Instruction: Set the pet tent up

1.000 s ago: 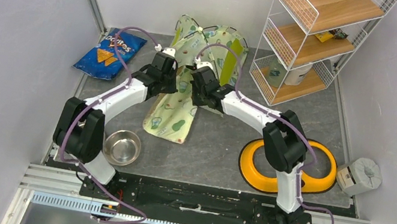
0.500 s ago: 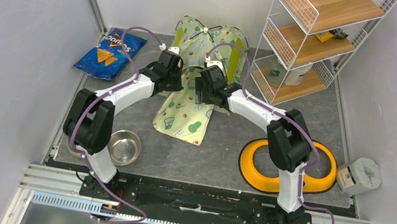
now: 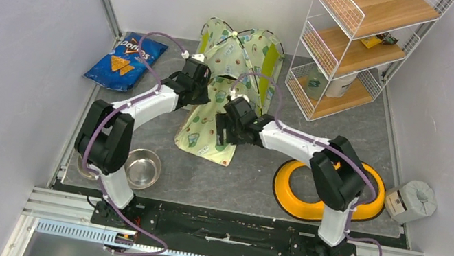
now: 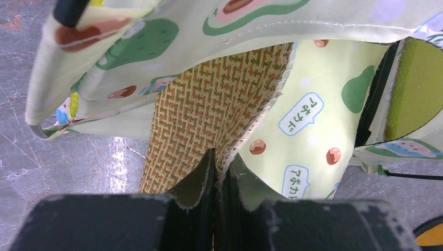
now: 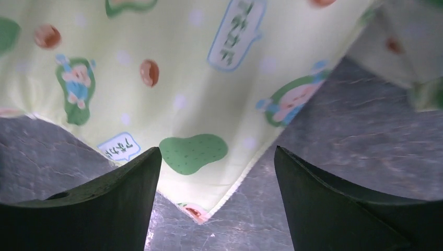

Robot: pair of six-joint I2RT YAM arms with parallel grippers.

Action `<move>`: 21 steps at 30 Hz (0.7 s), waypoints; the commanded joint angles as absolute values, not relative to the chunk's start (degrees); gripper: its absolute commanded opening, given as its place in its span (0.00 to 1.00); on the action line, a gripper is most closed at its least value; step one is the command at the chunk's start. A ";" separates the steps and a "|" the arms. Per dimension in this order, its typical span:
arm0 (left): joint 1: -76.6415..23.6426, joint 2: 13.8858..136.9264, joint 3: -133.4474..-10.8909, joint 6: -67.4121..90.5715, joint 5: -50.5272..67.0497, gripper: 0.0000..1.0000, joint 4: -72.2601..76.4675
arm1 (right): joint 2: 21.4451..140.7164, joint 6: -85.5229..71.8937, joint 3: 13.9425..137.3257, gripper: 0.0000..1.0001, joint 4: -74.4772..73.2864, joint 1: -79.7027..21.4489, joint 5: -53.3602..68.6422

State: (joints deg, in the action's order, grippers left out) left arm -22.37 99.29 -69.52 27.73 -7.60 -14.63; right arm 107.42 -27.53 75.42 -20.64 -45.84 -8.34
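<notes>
The pet tent [image 3: 242, 43] stands at the back of the table, pale green with avocado print and thin black poles. Its matching flat mat [image 3: 208, 132] lies in front of it, far end lifted. My left gripper [image 3: 200, 90] is shut on that mat's edge. In the left wrist view the jaws [image 4: 222, 157] pinch the mat between its woven underside [image 4: 203, 115] and printed top, with tent fabric [image 4: 209, 21] just above. My right gripper [image 3: 224, 131] hovers open over the mat's near corner [image 5: 209, 157], which shows between the two fingers [image 5: 217, 172], untouched.
A blue Doritos bag [image 3: 125, 60] lies at the back left. A steel bowl [image 3: 139, 168] sits near the left arm's base. A yellow pet bowl [image 3: 302, 182] lies under the right arm. A white wire shelf [image 3: 356, 45] stands at the back right.
My right gripper has opened, let go of the mat and drawn back toward the near corner. The mat has shifted right and settled. The left gripper stays shut on it.
</notes>
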 commanded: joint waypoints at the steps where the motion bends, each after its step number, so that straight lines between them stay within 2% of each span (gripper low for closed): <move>1: -22.31 100.92 -69.35 29.33 -10.14 0.13 -14.41 | 110.88 -28.61 74.88 0.84 -18.98 -47.02 -6.14; 4: -22.27 100.82 -69.18 28.98 -9.45 0.13 -14.16 | 112.77 -29.11 75.36 0.71 -17.71 -47.03 -5.47; 7: -22.24 100.32 -68.87 28.27 -8.53 0.14 -13.65 | 113.05 -29.80 75.93 0.39 -17.09 -47.02 -6.17; 9: -22.24 99.68 -68.36 27.66 -7.67 0.18 -12.89 | 112.15 -30.22 75.94 0.11 -16.39 -47.02 -7.86; 10: -22.28 99.25 -67.94 27.37 -7.27 0.20 -12.47 | 111.79 -30.47 76.22 0.00 -16.21 -46.94 -8.78; 13: -22.28 97.76 -66.99 26.59 -6.13 0.28 -11.45 | 110.07 -31.68 77.07 0.00 -15.80 -46.59 -11.66; 17: -22.31 95.44 -65.33 25.01 -6.46 0.48 -10.40 | 106.79 -33.04 77.20 0.00 -14.15 -46.36 -17.32; 21: -22.19 93.09 -64.35 22.90 -6.98 0.62 -10.32 | 105.71 -35.78 78.18 0.00 -12.95 -45.80 -22.96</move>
